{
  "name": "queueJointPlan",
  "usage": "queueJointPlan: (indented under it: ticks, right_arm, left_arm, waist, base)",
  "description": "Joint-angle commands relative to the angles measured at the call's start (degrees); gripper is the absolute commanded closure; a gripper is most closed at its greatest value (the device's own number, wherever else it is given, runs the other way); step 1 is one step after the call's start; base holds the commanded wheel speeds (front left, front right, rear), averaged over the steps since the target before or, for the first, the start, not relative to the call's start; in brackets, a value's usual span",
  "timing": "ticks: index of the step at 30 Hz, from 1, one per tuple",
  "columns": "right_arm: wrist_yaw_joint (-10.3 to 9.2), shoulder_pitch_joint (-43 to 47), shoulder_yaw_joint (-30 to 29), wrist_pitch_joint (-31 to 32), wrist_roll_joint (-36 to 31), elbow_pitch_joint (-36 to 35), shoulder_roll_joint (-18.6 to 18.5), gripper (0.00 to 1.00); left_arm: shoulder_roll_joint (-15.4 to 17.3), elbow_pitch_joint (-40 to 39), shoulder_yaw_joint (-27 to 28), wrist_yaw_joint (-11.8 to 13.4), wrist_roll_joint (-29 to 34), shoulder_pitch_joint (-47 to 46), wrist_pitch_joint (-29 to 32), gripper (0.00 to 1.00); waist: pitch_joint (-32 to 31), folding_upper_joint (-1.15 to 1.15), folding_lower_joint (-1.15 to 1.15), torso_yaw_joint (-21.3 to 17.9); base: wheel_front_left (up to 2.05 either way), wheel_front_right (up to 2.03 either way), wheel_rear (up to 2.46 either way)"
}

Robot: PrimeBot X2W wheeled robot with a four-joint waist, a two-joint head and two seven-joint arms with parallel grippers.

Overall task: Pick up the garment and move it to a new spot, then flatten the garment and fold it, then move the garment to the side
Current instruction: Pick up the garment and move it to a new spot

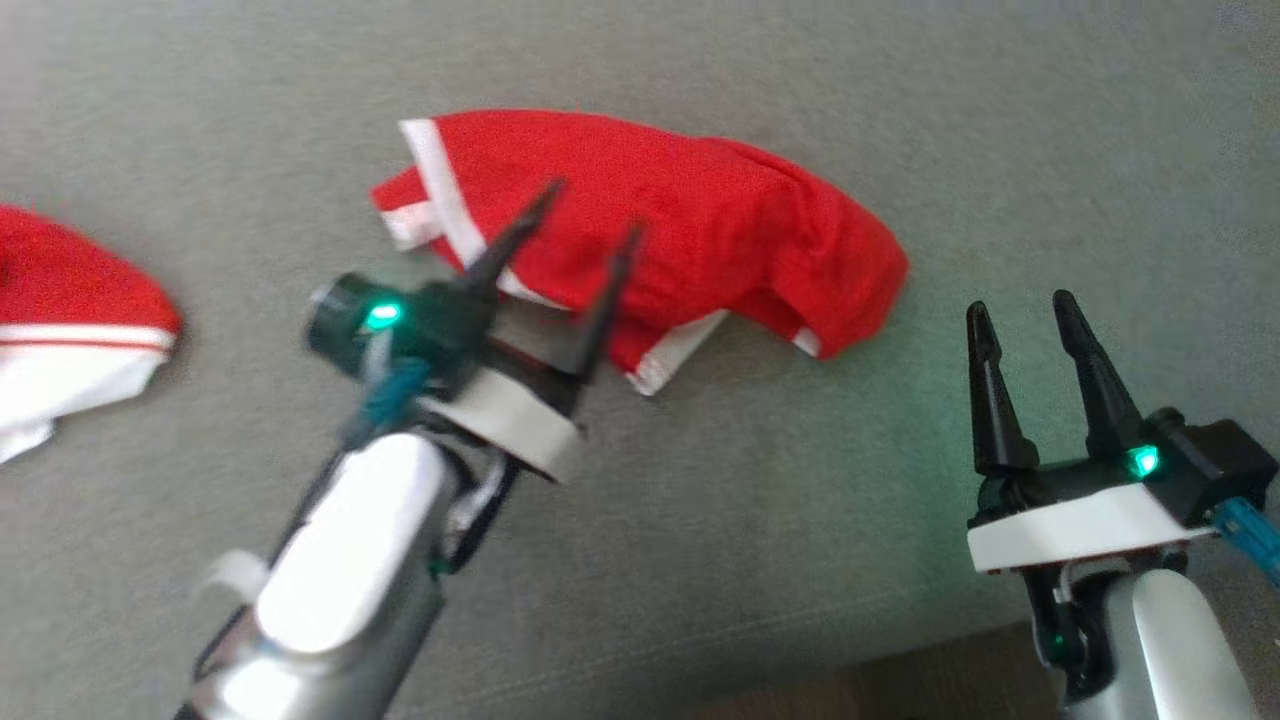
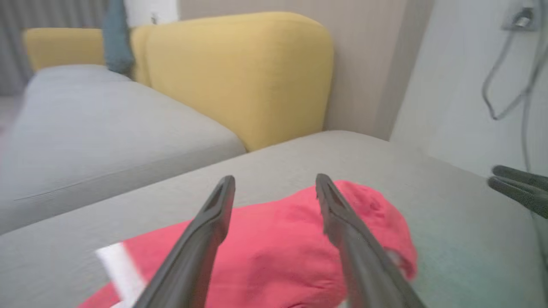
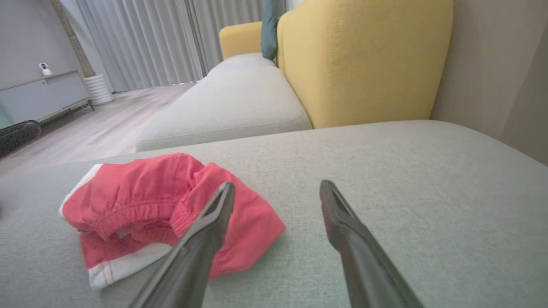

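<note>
- Garment (image 1: pixel 680 230) (image 2: pixel 278 252) (image 3: pixel 141 201), red with white trim, lay crumpled in a loose heap, its white-edged hems showing at the near and left sides
- Grey seat cushion (image 1: pixel 700 520) spread beneath the garment, which sat toward its far side in the head view
- Left pincer (image 1: pixel 590 210) (image 2: pixel 275 179) stood over the garment's near left part, its two dark fingers spread apart with nothing between them; the picture was blurred there, so I cannot tell whether the tips touched the cloth
- Right pincer (image 1: pixel 1022 305) (image 3: pixel 278 185) stood to the right of the garment and nearer the robot, clear of the cloth, its fingers spread and gripping nothing
- Second red and white piece of clothing (image 1: pixel 70 300) lay well to the left of the garment, cut off by the edge of the head view
- Yellow backrest (image 2: pixel 239 72) (image 3: pixel 364 60) rose beyond the garment in both wrist views
- Pale curtains (image 3: pixel 150 38) hung far behind the garment, past a wooden floor (image 3: pixel 107 119)
</note>
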Motion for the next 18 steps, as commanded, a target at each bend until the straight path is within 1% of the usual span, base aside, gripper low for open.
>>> queueJointPlan:
  ticks: [1,6,11,14,18]
  right_arm:
    - [-0.04,-1.1,1.1,0.2,-0.3,-1.9,-0.3,0.00]
    - [-0.04,-0.9,0.4,1.6,-1.6,-2.5,-0.3,0.00]
    - [-0.04,-0.5,-0.2,2.7,-2.4,-3.1,-0.3,0.00]
    - [-0.04,0.1,-0.6,3.2,-2.7,-3.2,-0.3,0.00]
    - [-0.04,1.2,-1.1,4.0,-3.3,-3.1,-0.3,0.00]
  left_arm:
    - [1.1,-2.4,2.8,0.6,-0.6,-0.7,-0.7,0.00]
    - [3.9,-4.8,8.9,4.7,-2.5,3.1,-1.9,0.00]
    - [6.8,-6.2,14.8,8.1,-4.1,7.9,-2.6,0.00]
    - [8.1,-7.0,17.5,9.1,-5.0,11.1,-2.7,0.00]
    - [8.8,-7.8,19.0,8.9,-6.1,15.0,-2.8,0.00]
  waist:
    - [-2.2,0.00,0.00,2.7]
    - [-4.0,0.00,0.00,6.3]
    - [-5.3,0.00,0.00,8.4]
    - [-6.3,0.00,0.00,9.0]
    - [-7.9,0.00,0.00,9.3]
  base:
    - [0.00,0.00,0.00]
    - [0.00,0.00,0.00]
    - [0.00,0.00,0.00]
    - [0.00,0.00,0.00]
    - [0.00,0.00,0.00]
